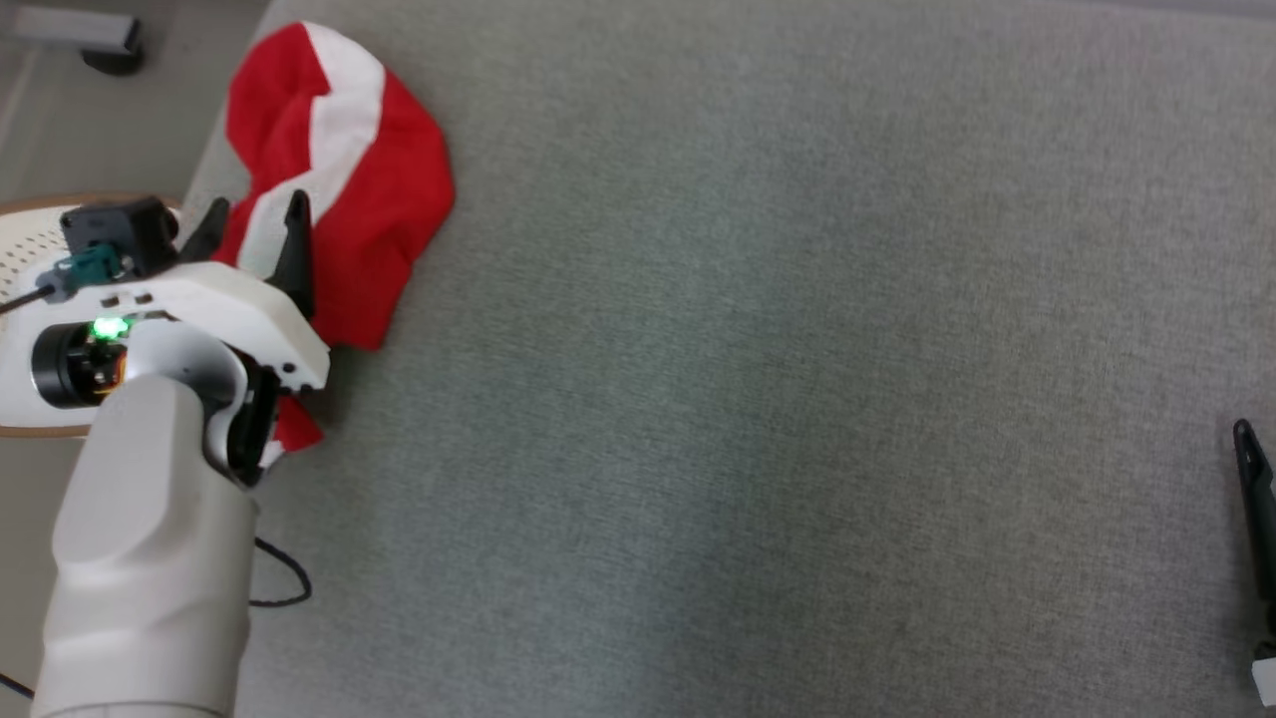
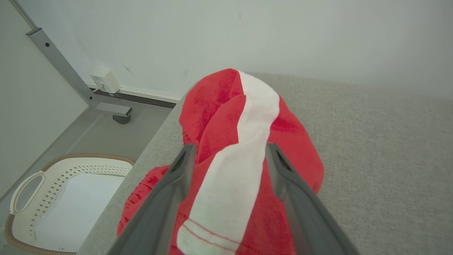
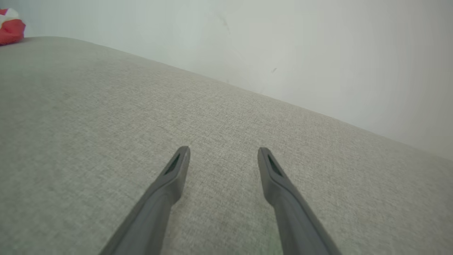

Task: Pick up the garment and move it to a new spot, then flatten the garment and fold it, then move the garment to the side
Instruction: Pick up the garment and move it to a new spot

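Note:
The garment [image 1: 349, 170] is red with a broad white stripe. It lies bunched up at the far left of the grey fabric surface [image 1: 758, 379], close to that surface's left edge. My left gripper [image 1: 257, 224] hovers over the garment's near part, open, with one finger on each side of the white stripe [image 2: 244, 141] and nothing held. In the left wrist view the garment [image 2: 293, 141] rises between and beyond the two fingers. My right gripper [image 3: 223, 153] is open above bare fabric far to the right; one fingertip [image 1: 1248, 454] shows at the head view's right edge. The garment [image 3: 11, 26] is tiny at that wrist view's far left.
A white perforated laundry basket [image 2: 53, 173] with a brown rim stands on the floor beside the surface's left edge, below my left arm. A metal frame leg [image 2: 60, 67] and a wall socket [image 2: 106, 82] stand behind it. A pale wall borders the surface's far side.

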Motion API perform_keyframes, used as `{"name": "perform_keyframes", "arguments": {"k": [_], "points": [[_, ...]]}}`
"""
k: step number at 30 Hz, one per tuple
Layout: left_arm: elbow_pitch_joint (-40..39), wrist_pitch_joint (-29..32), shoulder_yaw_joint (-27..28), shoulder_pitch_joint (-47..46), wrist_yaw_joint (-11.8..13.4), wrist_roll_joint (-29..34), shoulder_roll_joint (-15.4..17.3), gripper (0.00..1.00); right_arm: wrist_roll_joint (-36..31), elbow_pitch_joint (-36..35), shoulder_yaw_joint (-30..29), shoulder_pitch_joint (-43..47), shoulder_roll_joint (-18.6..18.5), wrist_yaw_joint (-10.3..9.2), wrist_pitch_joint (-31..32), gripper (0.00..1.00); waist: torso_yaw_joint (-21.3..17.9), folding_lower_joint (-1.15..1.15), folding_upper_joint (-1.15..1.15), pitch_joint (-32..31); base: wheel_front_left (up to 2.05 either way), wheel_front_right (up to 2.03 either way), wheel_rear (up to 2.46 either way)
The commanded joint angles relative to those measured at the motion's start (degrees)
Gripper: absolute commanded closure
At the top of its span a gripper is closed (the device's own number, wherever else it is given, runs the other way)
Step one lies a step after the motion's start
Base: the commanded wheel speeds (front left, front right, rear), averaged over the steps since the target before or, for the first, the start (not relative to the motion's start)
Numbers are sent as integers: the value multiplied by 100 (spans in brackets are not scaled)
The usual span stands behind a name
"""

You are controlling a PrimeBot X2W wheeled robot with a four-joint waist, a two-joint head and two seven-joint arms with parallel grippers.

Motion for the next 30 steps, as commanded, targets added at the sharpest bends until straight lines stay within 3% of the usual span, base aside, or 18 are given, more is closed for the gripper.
{"name": "perform_keyframes", "arguments": {"k": [1,11,12,13,23,30], "points": [[154,44,24,-146,18,-42,43,0,38,-69,-25,-71,-60,-14,30,0,-151,-2,0,272,0,0,0],[1671,448,-231,-753,112,140,113,0,102,-393,-205,30,-139,-15,164,0,-368,-2,0,517,0,0,0],[1798,479,-249,-753,81,120,82,86,105,-402,-208,35,-118,-15,165,0,-382,-2,0,497,0,0,0],[1893,471,-278,-756,66,118,68,100,107,-394,-202,44,-101,-14,166,0,-395,-2,0,465,0,0,0],[1796,-326,-350,-1127,-91,69,263,100,125,1,51,-10,253,-14,-25,0,-567,-2,0,-371,0,0,0],[1261,-273,-746,-1244,-271,166,248,100,140,463,290,-32,639,-14,-128,0,-845,-2,0,-1138,0,0,0]]}}
